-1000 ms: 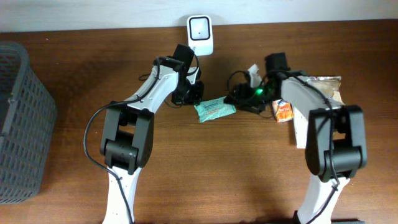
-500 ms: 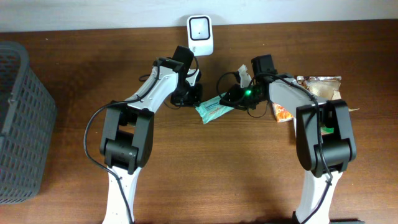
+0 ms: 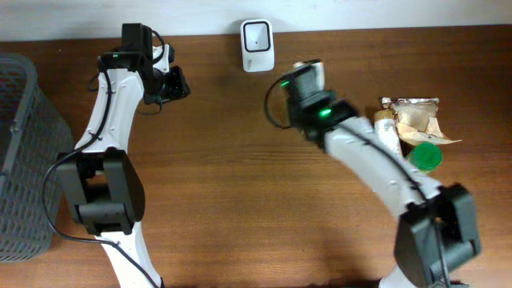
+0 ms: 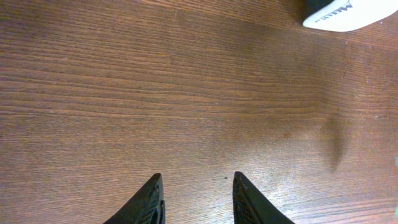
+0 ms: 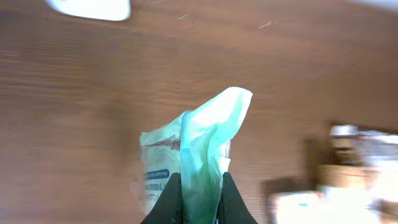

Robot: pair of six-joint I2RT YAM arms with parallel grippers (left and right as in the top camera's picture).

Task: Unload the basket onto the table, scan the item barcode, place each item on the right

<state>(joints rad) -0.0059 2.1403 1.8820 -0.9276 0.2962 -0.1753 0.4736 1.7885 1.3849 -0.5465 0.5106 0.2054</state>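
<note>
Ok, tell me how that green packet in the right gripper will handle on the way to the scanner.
Probably floppy: the green packet creases and folds where the right gripper pinches it. Likely light for its size, since a narrow pinch seems enough to carry it. Its film looks smooth, so it may sag or slip in the grip.

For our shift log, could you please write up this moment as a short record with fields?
left gripper: open, nothing between its fingers, over bare table
right gripper: shut on green packet, pinched between both fingers
scanner: at the far table edge, between the two grippers in the overhead view
basket: at the left table edge
other items: piled at the right, apart from both grippers
</note>
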